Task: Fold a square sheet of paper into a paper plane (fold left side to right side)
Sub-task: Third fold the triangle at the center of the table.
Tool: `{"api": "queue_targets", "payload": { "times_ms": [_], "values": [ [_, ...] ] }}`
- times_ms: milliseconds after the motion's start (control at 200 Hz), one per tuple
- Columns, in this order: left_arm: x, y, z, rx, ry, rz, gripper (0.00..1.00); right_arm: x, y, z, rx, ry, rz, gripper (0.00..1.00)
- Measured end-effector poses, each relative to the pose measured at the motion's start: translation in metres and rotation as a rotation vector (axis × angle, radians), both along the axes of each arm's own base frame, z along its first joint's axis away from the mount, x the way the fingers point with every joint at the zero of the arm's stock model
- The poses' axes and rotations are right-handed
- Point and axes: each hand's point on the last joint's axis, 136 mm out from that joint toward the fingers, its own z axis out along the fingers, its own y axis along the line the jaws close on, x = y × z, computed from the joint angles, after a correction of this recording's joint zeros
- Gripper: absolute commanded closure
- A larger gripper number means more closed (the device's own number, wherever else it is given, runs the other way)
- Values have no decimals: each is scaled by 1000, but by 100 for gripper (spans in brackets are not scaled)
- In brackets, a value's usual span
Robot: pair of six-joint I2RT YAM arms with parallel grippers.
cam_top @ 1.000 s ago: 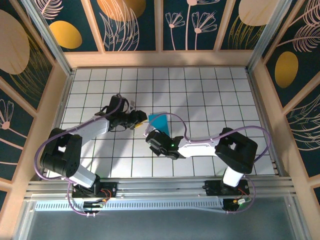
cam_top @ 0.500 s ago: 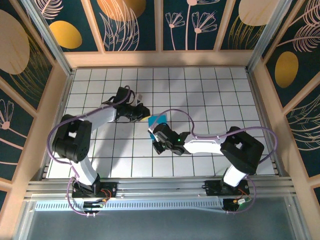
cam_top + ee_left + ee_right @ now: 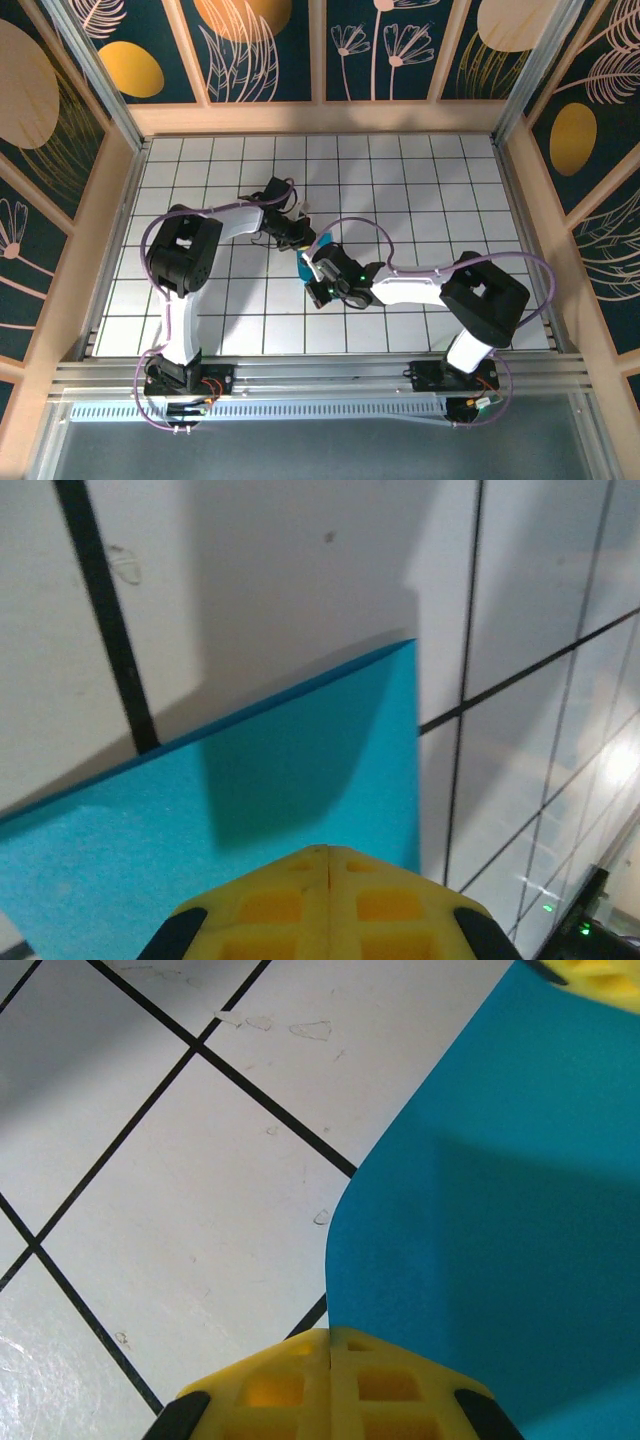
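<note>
You're looking at a white tiled table (image 3: 420,180) crossed by thin black grid lines. Faint scuff marks (image 3: 310,1030) sit on one tile. Around it stands a pale wooden frame (image 3: 320,117) holding dark teal panels (image 3: 260,50) with gold ovals and leaf drawings. A metal rail (image 3: 320,375) runs along the near edge.

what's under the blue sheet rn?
White tiled table with black grid lines runs up to the edges of the square sheet of paper. Left gripper and right gripper pinch it, jaws shut. The surface directly beneath is covered.
</note>
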Motion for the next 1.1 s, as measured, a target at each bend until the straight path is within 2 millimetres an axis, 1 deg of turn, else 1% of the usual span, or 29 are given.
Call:
{"api": "queue_targets", "payload": {
  "times_ms": [90,325,621,911,1101],
  "values": [
    [-1,1,-7,16,6,-7,99,0,-1,0,8,16,0,100],
    [1,1,-7,38,-19,-19,100,4,-5,-1,29,53,-20,100],
    [1,0,-8,55,-33,-27,100,24,-19,-2,40,78,-103,100],
    [1,-1,-8,58,-36,-30,100,42,-30,-7,-5,79,-165,100],
    [1,-2,-8,58,-37,-30,100,49,-38,-12,-32,81,-197,100]
  ]
}}
